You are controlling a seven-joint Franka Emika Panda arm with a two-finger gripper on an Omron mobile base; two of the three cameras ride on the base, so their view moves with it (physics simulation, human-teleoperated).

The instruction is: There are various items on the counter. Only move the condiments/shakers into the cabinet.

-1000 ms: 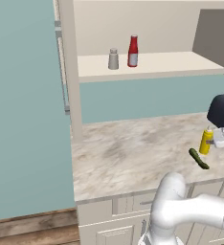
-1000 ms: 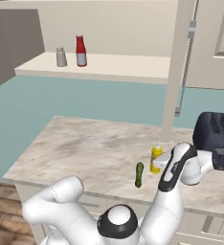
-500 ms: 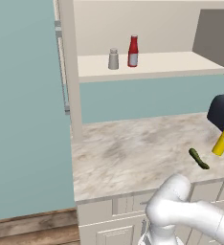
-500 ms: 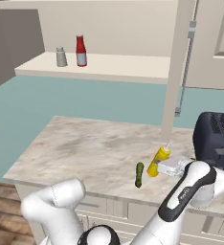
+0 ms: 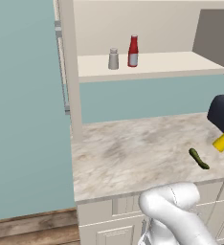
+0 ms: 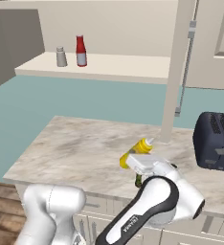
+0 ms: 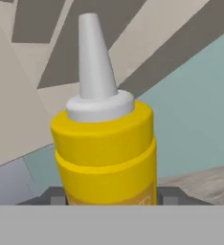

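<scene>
Tool (image 7: 111,201) fingertips on both sides of yellow squeeze bottle (image 7: 104,153)

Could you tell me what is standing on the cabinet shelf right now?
On the cabinet shelf stand the grey shaker and the small red bottle, side by side and upright. The rest of the shelf on view looks bare; its far right end is cut off by the greyish-brown door.

One yellow squeeze bottle (image 6: 137,152), one red bottle (image 5: 132,51), one grey shaker (image 5: 113,59), one green vegetable (image 5: 198,158), one toaster (image 6: 216,141).
</scene>
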